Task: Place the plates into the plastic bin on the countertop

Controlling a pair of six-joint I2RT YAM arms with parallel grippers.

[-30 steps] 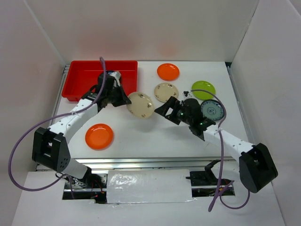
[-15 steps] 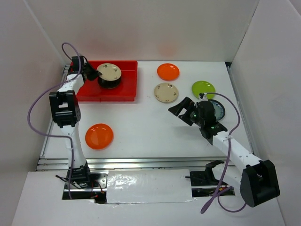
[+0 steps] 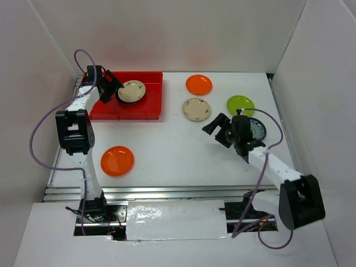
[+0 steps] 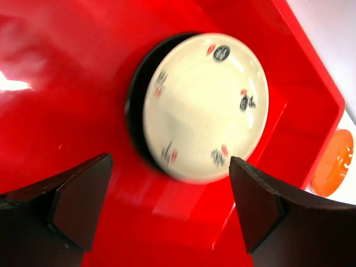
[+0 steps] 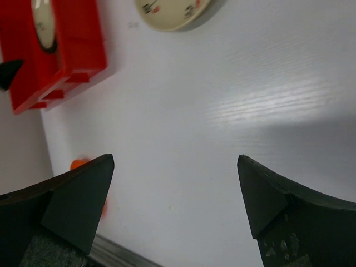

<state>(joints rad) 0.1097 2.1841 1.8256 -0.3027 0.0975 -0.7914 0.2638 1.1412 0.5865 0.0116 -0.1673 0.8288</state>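
Note:
In the red plastic bin [image 3: 150, 105] a beige patterned plate [image 3: 132, 91] lies on top of a glossy black plate [image 4: 135, 117]. My left gripper [image 3: 109, 88] hovers over the bin's left part, open and empty, with the beige plate [image 4: 206, 105] just beyond its fingertips. On the countertop lie an orange plate [image 3: 198, 84], a second beige plate [image 3: 197, 109], a lime green plate [image 3: 240, 105], another orange plate [image 3: 117, 161], and a blue-grey plate [image 3: 257, 129] half hidden by the right arm. My right gripper [image 3: 216, 127] hangs open over bare table, below the second beige plate.
White walls close in the countertop on three sides. A metal rail [image 3: 167, 192] runs along the front edge. In the right wrist view the bin [image 5: 55, 55] is at the upper left and the beige plate [image 5: 172, 11] at the top edge.
The left arm carried the beige plate from the table into the bin, set it on the black plate and opened. The right gripper shifted slightly right, still open.

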